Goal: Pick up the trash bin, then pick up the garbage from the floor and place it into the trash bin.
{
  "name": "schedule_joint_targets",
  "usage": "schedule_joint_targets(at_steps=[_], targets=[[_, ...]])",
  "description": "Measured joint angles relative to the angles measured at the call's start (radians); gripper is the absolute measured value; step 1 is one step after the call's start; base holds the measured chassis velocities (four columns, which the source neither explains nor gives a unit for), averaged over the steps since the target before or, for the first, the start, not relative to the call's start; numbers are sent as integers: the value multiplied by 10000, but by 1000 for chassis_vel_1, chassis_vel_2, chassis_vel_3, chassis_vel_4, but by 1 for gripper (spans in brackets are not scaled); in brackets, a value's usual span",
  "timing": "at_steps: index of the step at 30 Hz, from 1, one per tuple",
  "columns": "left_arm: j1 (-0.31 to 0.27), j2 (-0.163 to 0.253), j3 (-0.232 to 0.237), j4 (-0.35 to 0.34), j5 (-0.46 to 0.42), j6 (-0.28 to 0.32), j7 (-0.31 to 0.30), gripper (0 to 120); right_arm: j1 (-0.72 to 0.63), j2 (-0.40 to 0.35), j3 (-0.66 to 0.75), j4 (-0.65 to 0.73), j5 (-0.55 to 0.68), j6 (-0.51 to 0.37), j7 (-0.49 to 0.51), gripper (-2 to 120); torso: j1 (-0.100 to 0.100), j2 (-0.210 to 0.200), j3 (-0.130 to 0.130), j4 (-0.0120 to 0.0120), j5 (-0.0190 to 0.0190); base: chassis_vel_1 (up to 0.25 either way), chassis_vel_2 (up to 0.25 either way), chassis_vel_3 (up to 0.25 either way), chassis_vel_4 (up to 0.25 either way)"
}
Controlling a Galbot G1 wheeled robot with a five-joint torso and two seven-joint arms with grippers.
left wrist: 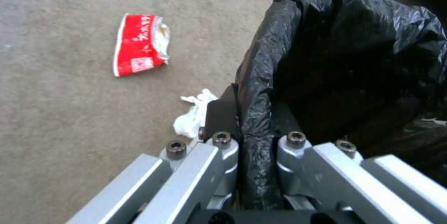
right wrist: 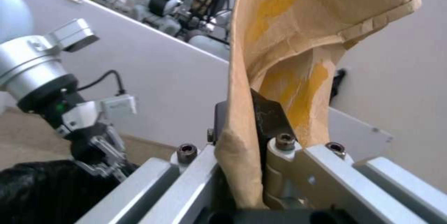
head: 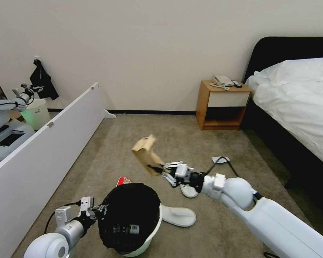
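Head view: right gripper point(head: 164, 169) raised, clamping tan folded paper point(head: 146, 153).

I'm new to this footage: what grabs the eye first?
The right gripper holds a tan paper bag in the air, above the carpet beyond the trash bin. The left gripper is clamped on the bin's black-lined rim. A white slipper lies beside the bin.

red-white snack packet point(left wrist: 139, 44) on the floor point(left wrist: 60, 112) with white script across its red face and a small white square mark beneath, characters too blurred to read, small bottle's label point(head: 133, 228) inside the trash bin point(head: 152, 238) illegible, no other readable text
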Motion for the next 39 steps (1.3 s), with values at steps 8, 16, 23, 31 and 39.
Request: schedule_joint_targets(at_steps=[8, 16, 23, 31, 39], targets=[[-177, 305, 622, 88, -304, -81, -99, 4, 423, 301, -960, -417, -18, -31, -181, 0, 0, -1, 0, 0, 1, 0, 0, 0, 0], [-212, 381, 652, 196, -457, -119, -112, 4, 6, 22, -1139, -540, -307, -45, -455, 0, -1, -1, 0, 1, 2, 0, 0, 0, 0], [-157, 425, 535, 165, -513, -130, -112, 4, -580, -198, -920, -752, -739, 56, -576, 0, 0, -1, -1, 0, 2, 0, 0, 0, 0], [-83, 436, 453, 73, -525, -130, -128, 4, -1143, -419, -634, -824, -1075, 125, -669, 0, -1, -1, -1, 1, 2, 0, 0, 0, 0], [-91, 386, 461, 4, -484, -131, -138, 4, -1451, -473, -478, -796, -1371, 72, -819, 0, 0, -1, -1, 1, 2, 0, 0, 0, 0]])
